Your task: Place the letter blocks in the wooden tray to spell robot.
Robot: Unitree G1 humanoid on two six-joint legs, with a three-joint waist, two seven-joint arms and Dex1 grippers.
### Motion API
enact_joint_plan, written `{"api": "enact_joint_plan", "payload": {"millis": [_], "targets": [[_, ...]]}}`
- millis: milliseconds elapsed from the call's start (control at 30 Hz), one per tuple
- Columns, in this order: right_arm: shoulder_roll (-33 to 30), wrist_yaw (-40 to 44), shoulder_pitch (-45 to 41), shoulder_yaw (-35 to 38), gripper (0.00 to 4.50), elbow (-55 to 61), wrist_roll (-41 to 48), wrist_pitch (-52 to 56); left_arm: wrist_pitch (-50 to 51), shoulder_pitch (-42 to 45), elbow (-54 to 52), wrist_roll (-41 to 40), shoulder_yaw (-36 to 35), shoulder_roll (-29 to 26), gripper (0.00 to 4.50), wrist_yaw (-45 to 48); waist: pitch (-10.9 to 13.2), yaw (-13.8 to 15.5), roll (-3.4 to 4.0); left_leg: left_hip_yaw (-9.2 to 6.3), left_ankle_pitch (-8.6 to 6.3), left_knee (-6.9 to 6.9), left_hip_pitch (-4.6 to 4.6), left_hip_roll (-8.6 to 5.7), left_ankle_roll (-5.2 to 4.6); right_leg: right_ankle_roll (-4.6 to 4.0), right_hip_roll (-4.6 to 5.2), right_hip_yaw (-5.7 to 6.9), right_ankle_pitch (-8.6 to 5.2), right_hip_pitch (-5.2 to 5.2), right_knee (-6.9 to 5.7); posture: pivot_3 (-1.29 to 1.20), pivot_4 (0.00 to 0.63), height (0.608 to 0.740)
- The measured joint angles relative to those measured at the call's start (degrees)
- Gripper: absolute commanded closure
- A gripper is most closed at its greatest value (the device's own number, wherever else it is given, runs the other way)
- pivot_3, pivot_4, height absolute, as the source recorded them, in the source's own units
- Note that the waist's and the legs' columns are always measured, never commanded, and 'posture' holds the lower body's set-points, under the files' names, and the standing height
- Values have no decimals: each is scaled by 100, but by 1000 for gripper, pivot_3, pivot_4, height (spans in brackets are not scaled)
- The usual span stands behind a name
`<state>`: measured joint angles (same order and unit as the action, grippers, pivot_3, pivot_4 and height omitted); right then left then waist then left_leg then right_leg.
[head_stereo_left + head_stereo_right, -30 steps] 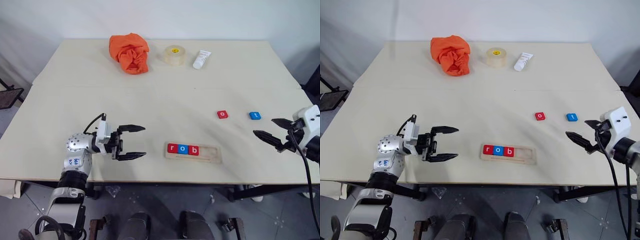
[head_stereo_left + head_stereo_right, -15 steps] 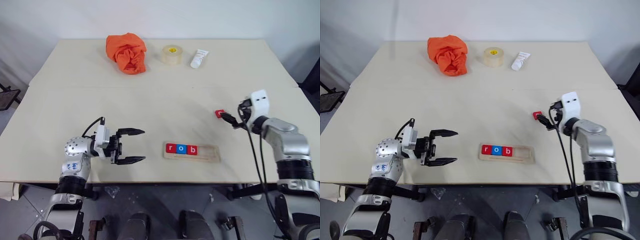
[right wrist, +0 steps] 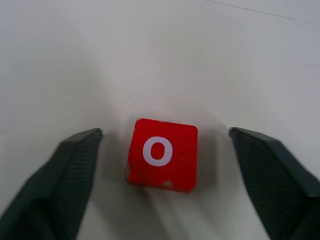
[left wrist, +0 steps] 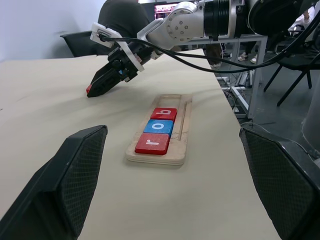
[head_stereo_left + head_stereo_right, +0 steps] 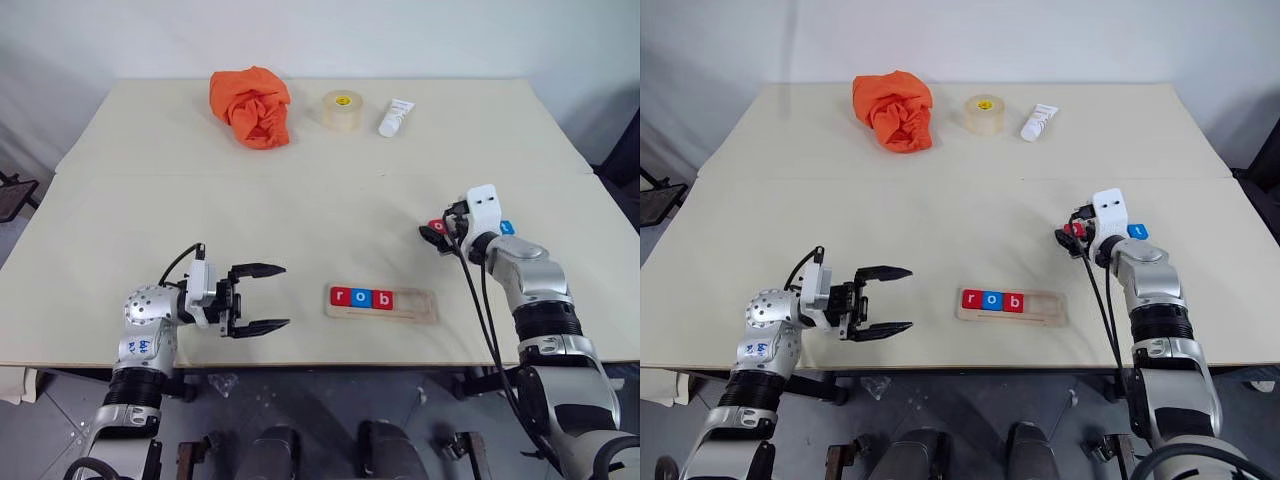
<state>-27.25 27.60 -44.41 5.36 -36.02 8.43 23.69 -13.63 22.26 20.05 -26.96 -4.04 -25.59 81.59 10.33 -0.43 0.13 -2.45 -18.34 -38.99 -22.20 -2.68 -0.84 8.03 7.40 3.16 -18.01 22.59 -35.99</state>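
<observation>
Tray (image 5: pixel 383 303) holds r, o, b at its left end.
Right gripper (image 3: pixel 162 155), fingers spread and grasping nothing, straddles the red o block (image 3: pixel 161 154) on the table (image 5: pixel 300 220); blue t block (image 5: pixel 1137 231) just beside; left gripper (image 5: pixel 258 298) released; cloth (image 5: pixel 251 105), tape (image 5: pixel 342 109), tube (image 5: pixel 395 117) far back.

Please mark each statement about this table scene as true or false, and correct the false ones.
1. The wooden tray holds three letter blocks, r, o, b. True.
2. The right gripper is shut on the red o block. False: its fingers stand apart on either side of the block, not touching it.
3. The left gripper holds a blue block. False: it is open and holds nothing.
4. The orange cloth lies at the far side of the table, beside the tape roll. True.
</observation>
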Motion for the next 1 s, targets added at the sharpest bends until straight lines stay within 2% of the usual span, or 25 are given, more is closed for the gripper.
{"api": "enact_joint_plan", "payload": {"millis": [133, 167, 367, 600, 667, 800, 1000], "targets": [[41, -110, 184, 0, 2885, 374, 5, 145, 14, -13, -28, -7, 0, -2, 0, -20, 0, 32, 0, -3, 0, -1, -1, -2, 0, 0, 2, -5, 0, 0, 0, 0, 150, 740], [41, -154, 272, 12, 3048, 533, 7, 197, 18, -14, -29, -9, 0, -3, 0, -17, 0, 34, 0, -6, 0, -1, -1, -3, -1, 1, 2, -9, 1, -1, 0, 0, 150, 740], [42, -557, 1071, 350, 3029, 2014, 185, 956, 45, 4, -17, -14, 14, -2, 0, 54, 0, 28, 0, -7, -1, 8, -5, -3, -1, 1, 2, -15, 0, 5, 1, 0, 150, 740], [117, -1179, 2599, 930, 3029, 5278, 564, 2706, 122, 93, 33, -35, 60, -21, 0, 292, -1, 43, 1, -10, -1, 14, -6, -1, -2, 1, 1, -25, 0, 5, 2, 0, 150, 740], [235, -1378, 2913, 1027, 3029, 5857, 616, 3184, 166, 110, 64, -61, 65, -33, 0, 385, -1, 42, 1, -6, -1, 14, -6, -4, -2, 1, 2, -32, 0, 6, 3, 0, 150, 740], [690, -1794, 3483, 1199, 3029, 6944, 663, 3945, 232, 183, 143, -73, 65, -61, 0, 434, -1, 38, 1, -9, -1, 18, -4, -2, -2, 0, 0, -40, 0, 9, 2, 0, 150, 740], [1078, -2129, 3734, 1181, 3029, 7518, 680, 4374, 233, 348, 332, -72, 66, -74, 0, 435, -1, 37, 2, -6, -1, 20, -2, -6, -4, 0, -1, -40, 0, 11, 2, 0, 150, 740]]}}
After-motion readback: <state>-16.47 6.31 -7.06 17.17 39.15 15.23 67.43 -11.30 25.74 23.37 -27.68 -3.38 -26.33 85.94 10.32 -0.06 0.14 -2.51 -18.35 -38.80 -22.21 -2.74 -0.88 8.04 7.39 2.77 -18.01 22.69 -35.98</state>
